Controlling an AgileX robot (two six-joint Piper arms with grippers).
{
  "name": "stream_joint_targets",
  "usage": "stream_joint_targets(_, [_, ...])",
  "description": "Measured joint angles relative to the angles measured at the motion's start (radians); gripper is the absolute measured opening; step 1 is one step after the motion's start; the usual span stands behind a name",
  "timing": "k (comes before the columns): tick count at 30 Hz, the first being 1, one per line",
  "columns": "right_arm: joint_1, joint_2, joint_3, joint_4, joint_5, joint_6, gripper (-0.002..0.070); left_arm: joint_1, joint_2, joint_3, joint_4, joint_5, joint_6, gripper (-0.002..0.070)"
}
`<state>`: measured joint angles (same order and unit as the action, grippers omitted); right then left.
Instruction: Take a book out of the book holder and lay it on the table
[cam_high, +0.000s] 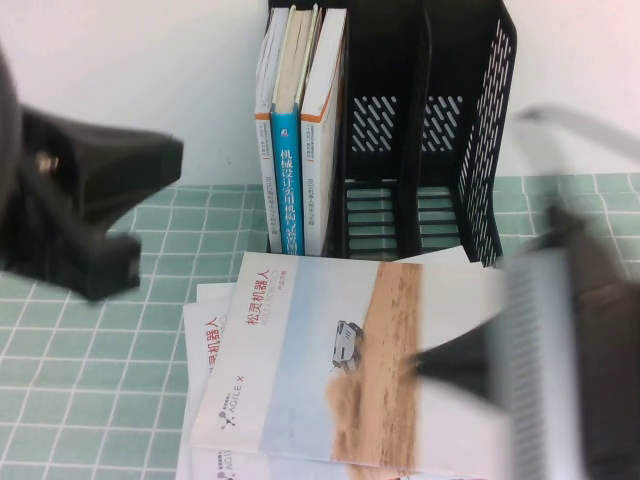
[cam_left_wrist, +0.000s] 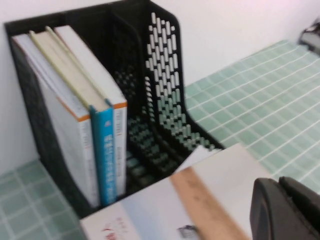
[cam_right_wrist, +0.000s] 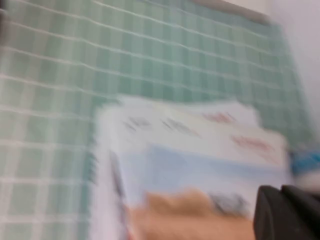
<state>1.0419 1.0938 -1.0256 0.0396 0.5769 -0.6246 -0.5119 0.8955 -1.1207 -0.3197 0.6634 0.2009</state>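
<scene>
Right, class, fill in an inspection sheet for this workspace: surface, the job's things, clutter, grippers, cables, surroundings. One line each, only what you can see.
Surface: table in light-green cloth with a white grid.
Job's things: book lies flat on the table in front of the book holder, on top of similar booklets; the holder stands upright at the back.
Clutter: upright books fill the holder's leftmost compartment; the other compartments look empty.
Grippers: left gripper is raised over the table's left side; right gripper is at the book's right edge, blurred.
Cables: a blurred grey cable arches above the right gripper.
Surroundings: plain white wall behind the table.
</scene>
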Motion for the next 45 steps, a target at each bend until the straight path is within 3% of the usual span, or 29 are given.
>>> stream_joint_targets(4, [0.000,-0.150,0.000,-0.360,0.195,0.332,0.0002,0.000,-0.094,0.135,0.000,-0.102,0.087,-0.0002])
stream_joint_targets(9, [0.000,-0.314,0.004,-0.565,0.472,0.572,0.0000,0.000,-0.226,0.333,-0.005,-0.262,0.134,-0.0002])
stream_joint_targets(13, [0.000,-0.472,0.060,-0.569,0.475,0.648,-0.0001,0.000,-0.321,0.484,-0.007,-0.357,0.153,-0.0002])
stream_joint_targets(17, [0.000,-0.631,0.240,-0.533,0.393,0.694,-0.0001,0.000,-0.388,0.618,-0.009,-0.400,0.235,-0.0002])
stream_joint_targets(26, [0.000,-0.799,0.660,-0.391,-0.042,0.721,-0.0002,0.000,-0.429,0.750,-0.012,-0.477,0.313,-0.0002])
stream_joint_targets(30, [0.000,-0.800,0.716,-0.362,-0.117,0.766,-0.0002,0.000,-0.429,0.778,-0.012,-0.467,0.314,-0.0002])
stream_joint_targets(45, [0.000,-0.806,0.758,-0.337,-0.100,0.800,-0.0002,0.000,-0.429,0.812,-0.014,-0.323,0.314,-0.0003])
